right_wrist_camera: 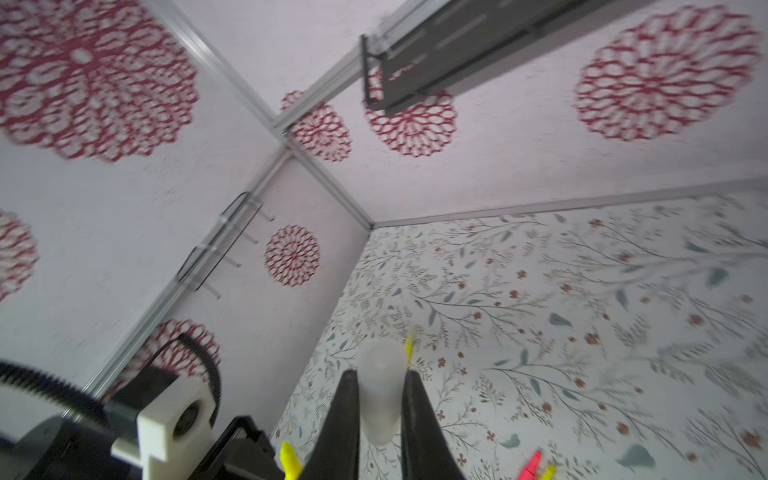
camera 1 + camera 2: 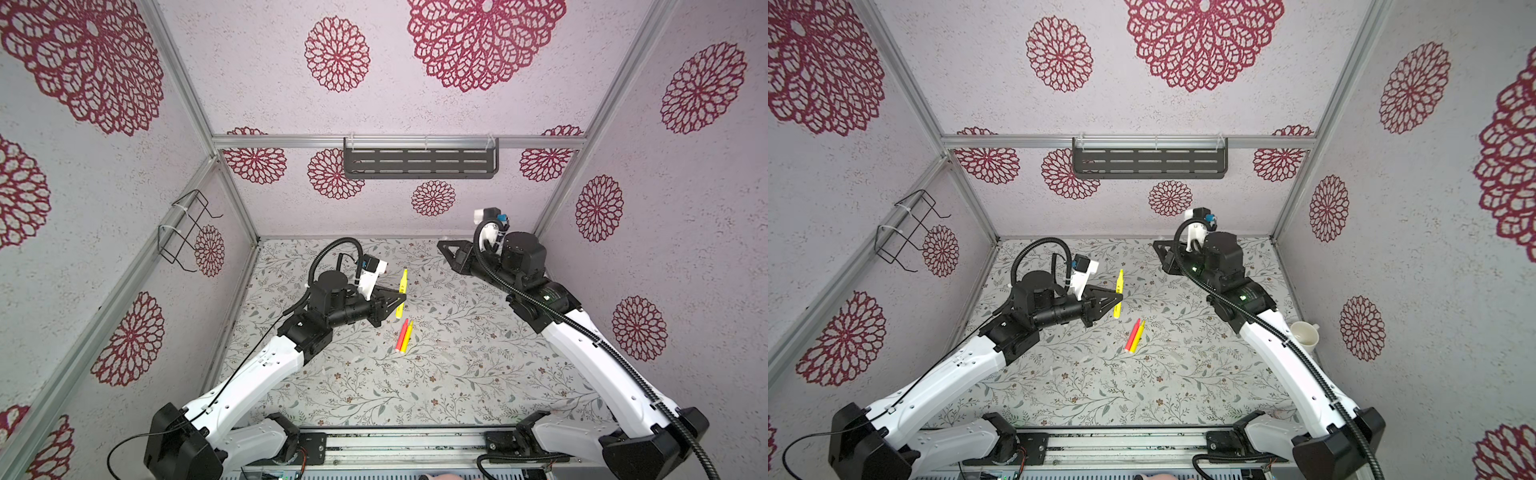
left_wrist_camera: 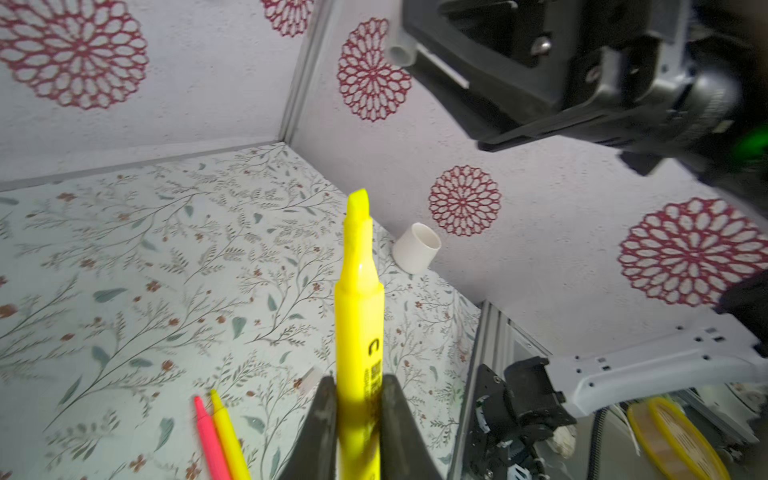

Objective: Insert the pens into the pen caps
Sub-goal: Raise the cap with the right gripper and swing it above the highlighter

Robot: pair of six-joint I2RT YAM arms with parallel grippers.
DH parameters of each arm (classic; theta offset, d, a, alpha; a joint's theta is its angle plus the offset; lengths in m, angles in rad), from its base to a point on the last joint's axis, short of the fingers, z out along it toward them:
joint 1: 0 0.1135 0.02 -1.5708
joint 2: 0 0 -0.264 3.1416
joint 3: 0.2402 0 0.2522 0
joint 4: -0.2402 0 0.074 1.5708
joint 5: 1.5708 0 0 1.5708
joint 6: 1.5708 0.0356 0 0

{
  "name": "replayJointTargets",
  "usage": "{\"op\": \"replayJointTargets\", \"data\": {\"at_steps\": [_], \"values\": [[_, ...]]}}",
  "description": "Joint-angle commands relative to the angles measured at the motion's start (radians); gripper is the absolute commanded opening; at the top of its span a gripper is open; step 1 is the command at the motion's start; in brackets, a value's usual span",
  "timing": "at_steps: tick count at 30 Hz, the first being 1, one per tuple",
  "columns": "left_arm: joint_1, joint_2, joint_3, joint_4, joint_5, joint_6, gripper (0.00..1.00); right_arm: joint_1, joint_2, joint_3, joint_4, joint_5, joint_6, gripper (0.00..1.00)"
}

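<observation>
Both grip: left jaws clamp a bright yellow pen [image 3: 359,332], right jaws pinch a clear plastic pen cap [image 1: 380,390].

Soft, even light is filling all views; right wrist view is smearing; top-view edges are bowing outward.

Both top views overlook the whole table [image 2: 457,374]; wrist cameras look close past left claw [image 3: 358,378] and right claw [image 1: 380,372]
</observation>
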Motion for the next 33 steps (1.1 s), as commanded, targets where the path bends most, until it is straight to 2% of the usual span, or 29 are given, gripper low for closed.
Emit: {"op": "replayJointTargets", "data": {"at_steps": [1,3,6,11,14,19,21,29,31,33], "values": [[-0.029,0.017,0.078,-0.048,0.091,0.057,0.0,-0.049,0.046,-0.023,0.266,-0.389,-0.053,0.0],[-0.041,0.017,0.112,-0.073,0.09,0.072,0.0,-0.09,0.075,-0.04,0.435,-0.521,0.053,0.0],[-0.049,0.013,0.13,-0.073,0.088,0.074,0.0,-0.115,0.106,-0.041,0.584,-0.636,0.147,0.0],[-0.063,0.008,0.148,-0.08,0.071,0.08,0.0,-0.114,0.115,-0.023,0.621,-0.724,0.152,0.0],[-0.069,0.008,0.148,-0.067,0.062,0.084,0.0,-0.113,0.119,-0.024,0.641,-0.738,0.162,0.0],[-0.07,0.019,0.15,-0.066,0.064,0.089,0.0,-0.101,0.14,-0.032,0.838,-0.789,0.311,0.0],[-0.07,0.011,0.147,-0.059,0.058,0.091,0.0,-0.093,0.143,-0.034,0.864,-0.802,0.334,0.0],[-0.07,-0.003,0.135,-0.035,0.045,0.084,0.0,-0.07,0.13,-0.046,0.79,-0.809,0.264,0.0],[-0.069,-0.01,0.13,-0.036,0.038,0.084,0.0,-0.069,0.111,-0.035,0.673,-0.788,0.168,0.0],[-0.07,-0.014,0.127,-0.04,0.029,0.085,0.0,-0.069,0.088,-0.012,0.473,-0.735,0.024,0.0]]}}
